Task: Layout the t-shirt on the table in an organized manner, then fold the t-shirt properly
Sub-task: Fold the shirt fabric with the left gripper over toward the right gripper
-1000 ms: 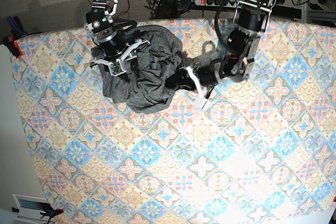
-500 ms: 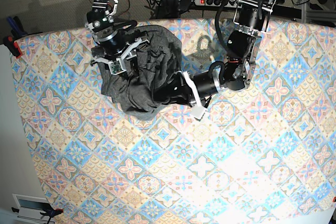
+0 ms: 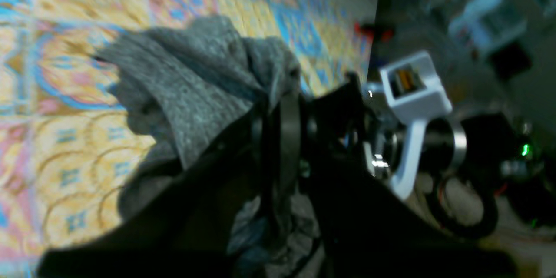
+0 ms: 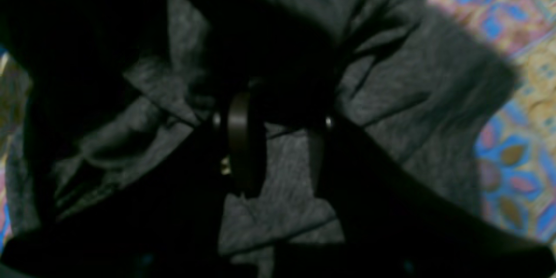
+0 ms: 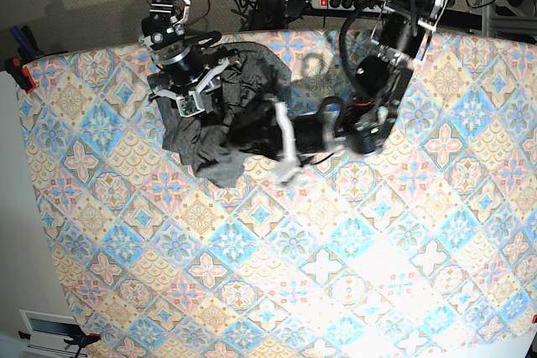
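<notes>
The dark heather-grey knit t-shirt (image 5: 226, 123) lies bunched in a wrinkled heap on the table (image 5: 336, 274) with its pastel blue, pink and cream diamond-tile cloth, at the near edge, between the two arms.

Right gripper (image 5: 201, 94): positioned over the right part of the heap. In the right wrist view its fingers (image 4: 239, 139) stand parted, with grey folds directly beneath and between them. Whether they pinch cloth cannot be told; the view is dark.

Left gripper (image 5: 273, 136): clenched on a fold of the t-shirt (image 3: 204, 87), with cloth bunching out ahead of the fingertips in the left wrist view. The base view blurs this arm.

Step in hand, by judgement: spreading the heap, not yet folding. To do it well, each gripper should hold a single layer at an edge or hem, not a wad, and the two should draw apart low over the table, so that the cloth slides flat. Risk: a grip through several layers drags the whole bundle.

Containers: none in view.
</notes>
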Motion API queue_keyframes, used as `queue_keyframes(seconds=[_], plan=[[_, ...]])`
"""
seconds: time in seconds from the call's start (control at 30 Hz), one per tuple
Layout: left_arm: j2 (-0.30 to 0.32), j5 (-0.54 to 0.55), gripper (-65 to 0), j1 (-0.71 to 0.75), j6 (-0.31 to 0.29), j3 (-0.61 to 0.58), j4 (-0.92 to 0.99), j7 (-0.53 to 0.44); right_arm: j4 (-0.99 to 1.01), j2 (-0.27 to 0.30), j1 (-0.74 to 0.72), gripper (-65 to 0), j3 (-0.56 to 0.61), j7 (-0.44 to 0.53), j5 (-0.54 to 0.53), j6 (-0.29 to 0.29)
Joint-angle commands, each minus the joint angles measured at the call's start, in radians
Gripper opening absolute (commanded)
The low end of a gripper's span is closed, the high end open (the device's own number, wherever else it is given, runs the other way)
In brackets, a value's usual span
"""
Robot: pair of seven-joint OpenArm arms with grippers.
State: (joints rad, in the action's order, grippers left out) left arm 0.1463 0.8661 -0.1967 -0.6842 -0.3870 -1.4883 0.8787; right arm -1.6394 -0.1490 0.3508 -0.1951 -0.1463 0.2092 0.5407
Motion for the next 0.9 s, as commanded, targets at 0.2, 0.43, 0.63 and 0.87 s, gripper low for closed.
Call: queue_keyframes(seconds=[0.2, 0.43, 0.63, 0.87], plan=[[-0.165, -0.13, -61.7, -0.06, -0.014, -0.086, 0.007, -0.037, -0.018, -0.002, 0.0, -46.8, -0.099, 0.133, -0.007, 0.003], [-0.261, -0.261, -61.7, -0.06, -0.014, -0.089, 0.11, -0.037, -0.046, -0.004, 0.029, -46.8, -0.16, 0.213, -0.006, 0.003], [-0.261, -0.341, -61.6, -0.06, -0.014, -0.105, 0.113, -0.037, -0.046, -0.007, 0.024, -46.8, -0.301, 0.224, -0.046, 0.003], [-0.287, -0.422, -61.6, -0.083, -0.014, -0.252, 0.239, -0.042, -0.041, -0.007, 0.021, -46.8, -0.407, 0.222, -0.164, 0.003]])
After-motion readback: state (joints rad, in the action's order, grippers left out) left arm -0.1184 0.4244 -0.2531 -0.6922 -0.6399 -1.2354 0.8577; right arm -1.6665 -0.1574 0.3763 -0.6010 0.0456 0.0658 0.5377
